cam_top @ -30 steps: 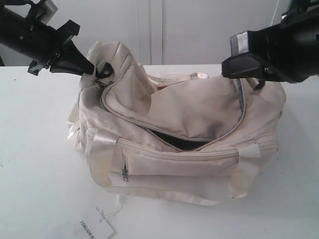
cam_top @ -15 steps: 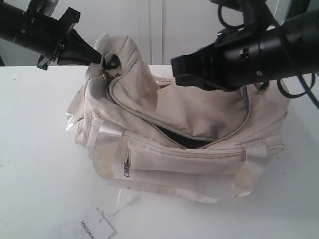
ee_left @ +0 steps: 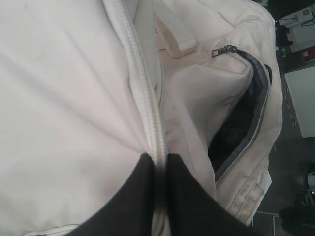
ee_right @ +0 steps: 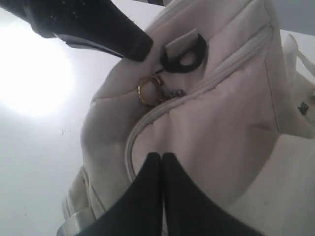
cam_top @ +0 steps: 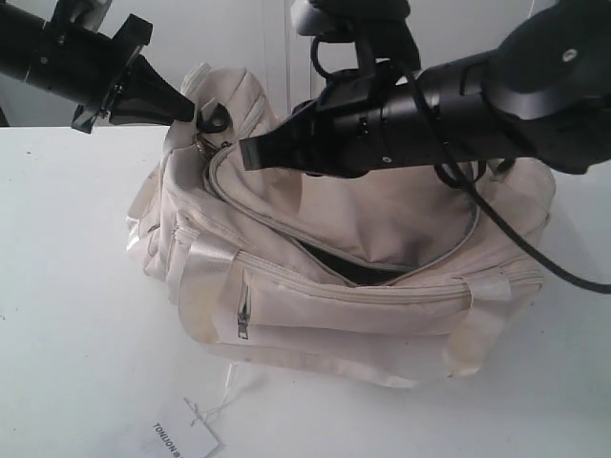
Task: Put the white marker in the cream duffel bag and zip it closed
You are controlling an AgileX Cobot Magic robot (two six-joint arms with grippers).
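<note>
The cream duffel bag (cam_top: 334, 320) lies on the white table, its curved top zipper partly open, showing black lining (cam_top: 355, 272). My left gripper (cam_top: 194, 112) is shut on the zipper seam at the bag's left end (ee_left: 158, 160) and holds that end lifted. My right gripper (cam_top: 244, 153) is shut and empty, reaching across above the bag's top flap (ee_right: 161, 156). The gold ring pull (ee_right: 149, 89) sits a short way beyond its tips, beside a black D-ring (ee_right: 184, 54). The white marker is out of view.
A white paper hang tag (cam_top: 181, 437) on a string lies on the table (cam_top: 67, 286) in front of the bag. A front zip pocket (cam_top: 242, 322) and shiny strap handles (cam_top: 205, 272) face the camera. A white wall stands behind.
My right arm has swung left across the top of the bag, its shut tips now near the left end. The left gripper lifted the bag's end a little and then held still.
</note>
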